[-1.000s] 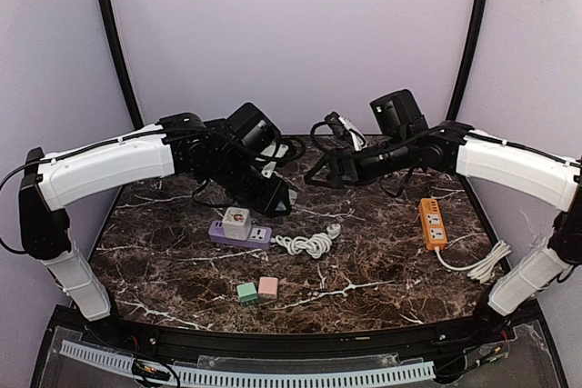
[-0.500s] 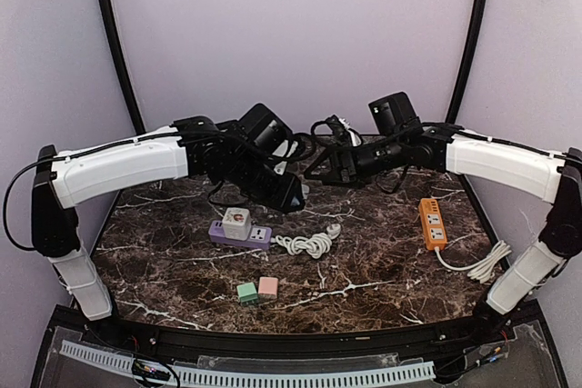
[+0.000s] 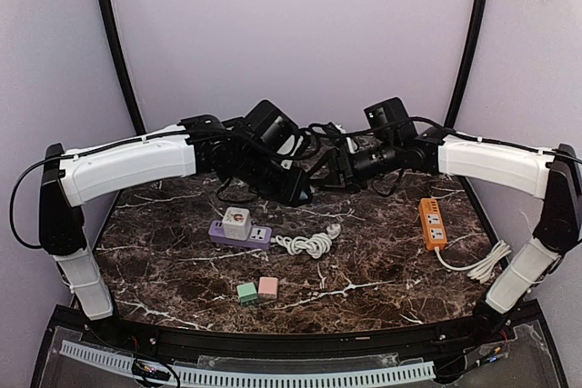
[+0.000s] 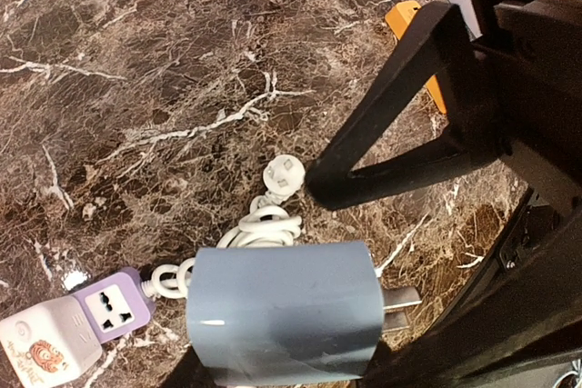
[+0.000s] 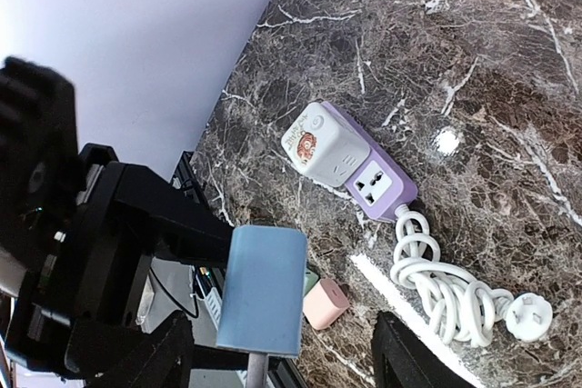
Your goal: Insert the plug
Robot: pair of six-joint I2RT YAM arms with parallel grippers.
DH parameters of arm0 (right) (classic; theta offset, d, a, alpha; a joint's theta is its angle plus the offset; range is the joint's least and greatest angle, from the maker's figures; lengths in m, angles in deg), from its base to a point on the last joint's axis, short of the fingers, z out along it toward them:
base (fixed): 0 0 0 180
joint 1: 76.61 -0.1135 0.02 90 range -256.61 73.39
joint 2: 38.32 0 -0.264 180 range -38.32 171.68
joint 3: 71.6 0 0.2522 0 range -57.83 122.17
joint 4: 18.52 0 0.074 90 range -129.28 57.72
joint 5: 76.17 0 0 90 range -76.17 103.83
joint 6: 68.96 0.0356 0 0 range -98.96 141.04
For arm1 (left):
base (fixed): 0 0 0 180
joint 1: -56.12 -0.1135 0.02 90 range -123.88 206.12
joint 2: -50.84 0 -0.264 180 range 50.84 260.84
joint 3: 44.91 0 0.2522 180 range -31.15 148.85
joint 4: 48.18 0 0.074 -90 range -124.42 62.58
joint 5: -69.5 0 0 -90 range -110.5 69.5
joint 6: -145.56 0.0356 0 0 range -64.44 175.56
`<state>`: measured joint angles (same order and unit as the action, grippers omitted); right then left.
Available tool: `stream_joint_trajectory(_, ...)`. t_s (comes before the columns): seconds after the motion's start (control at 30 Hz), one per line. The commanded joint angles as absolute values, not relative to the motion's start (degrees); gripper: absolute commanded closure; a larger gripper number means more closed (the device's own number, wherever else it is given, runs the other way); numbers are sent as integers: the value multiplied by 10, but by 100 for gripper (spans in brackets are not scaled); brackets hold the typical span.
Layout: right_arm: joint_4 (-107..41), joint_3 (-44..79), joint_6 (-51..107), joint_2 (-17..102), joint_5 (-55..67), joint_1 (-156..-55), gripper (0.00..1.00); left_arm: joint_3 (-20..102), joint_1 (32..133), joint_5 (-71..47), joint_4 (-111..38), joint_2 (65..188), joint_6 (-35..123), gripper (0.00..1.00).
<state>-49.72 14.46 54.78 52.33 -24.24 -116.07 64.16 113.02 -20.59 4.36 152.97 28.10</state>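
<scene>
A blue-grey plug (image 4: 282,315) hangs in the air with its two metal prongs (image 4: 400,304) sticking out, and my left gripper (image 4: 282,361) is shut on it. In the right wrist view the plug (image 5: 264,286) stands between the two fingers of my right gripper (image 5: 273,363), with a gap on each side, so that gripper is open. Both grippers meet above the back middle of the table (image 3: 164,270); the left gripper (image 3: 298,190) faces the right gripper (image 3: 329,170). Below lies a purple power strip (image 3: 250,234) with a white adapter (image 3: 236,222) plugged in.
The strip's coiled white cord (image 3: 307,244) ends in a white plug (image 3: 334,230). An orange power strip (image 3: 432,223) with a white cable (image 3: 477,265) lies at the right. A green cube (image 3: 246,293) and a pink cube (image 3: 267,287) sit near the front.
The left gripper has moved toward the right gripper at the back middle. The right gripper's jaws have narrowed on either side of the plug that the left gripper holds.
</scene>
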Motion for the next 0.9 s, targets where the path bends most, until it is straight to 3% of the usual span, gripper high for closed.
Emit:
stream_joint_trajectory(0.0, -481, 139, 553, 543, -258, -1155, 34, 666, 1135, -207, 30, 1532, 283, 86)
stream_joint_trajectory(0.33, -480, 143, 550, 555, -278, -1155, 58, 675, 1136, -207, 28, 1543, 290, 86)
stream_joint_trajectory(0.57, -477, 141, 548, 551, -288, -1155, 93, 688, 1137, -214, 34, 1552, 292, 83)
stream_joint_trajectory(0.63, -477, 140, 546, 548, -288, -1154, 100, 692, 1137, -218, 38, 1553, 293, 72)
stream_joint_trajectory(0.67, -477, 140, 545, 547, -288, -1155, 100, 693, 1137, -220, 39, 1553, 294, 68)
stream_joint_trajectory(0.87, -474, 134, 534, 528, -273, -1154, 100, 688, 1138, -223, 42, 1534, 304, 22)
